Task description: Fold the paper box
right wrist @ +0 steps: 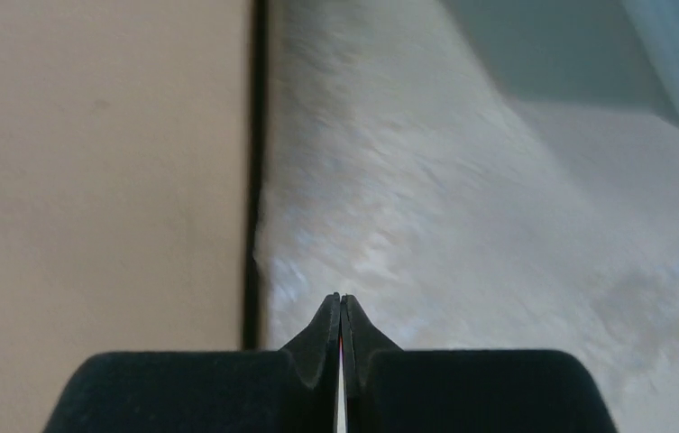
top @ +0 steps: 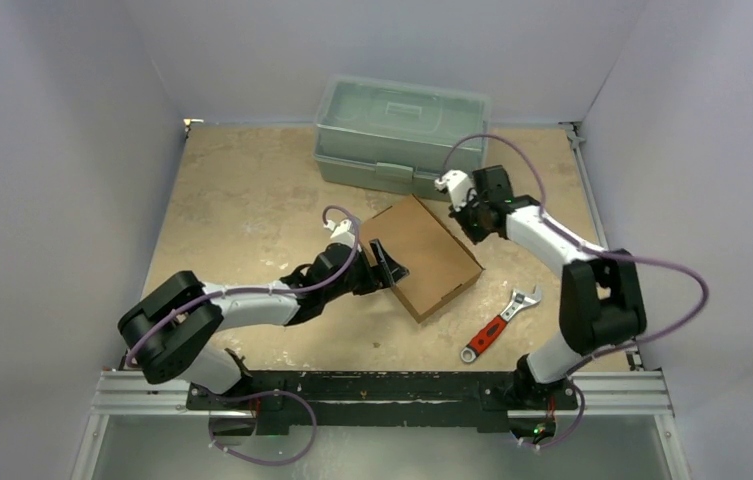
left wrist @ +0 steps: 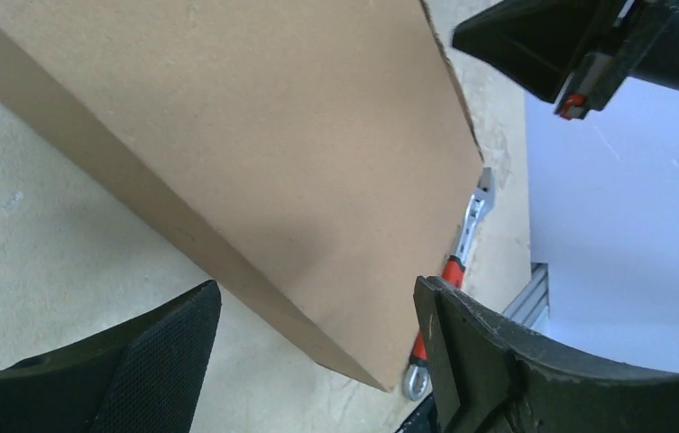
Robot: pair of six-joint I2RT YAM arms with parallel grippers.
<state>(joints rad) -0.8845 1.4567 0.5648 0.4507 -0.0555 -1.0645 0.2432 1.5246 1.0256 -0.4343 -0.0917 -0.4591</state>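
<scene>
The top camera looks down from above and behind on the whole table [top: 242, 200]. Each wrist camera faces forward, very near the paper box [top: 422, 255], which all three views share.

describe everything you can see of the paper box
The paper box is plain brown cardboard, a shallow closed rectangle with a smooth flat top. It lies flat on the table, turned diagonally, between the grey-green toolbox and the red-handled wrench. The open left end effector is at its left side, the shut right end effector by its far-right edge; contact cannot be told.
</scene>
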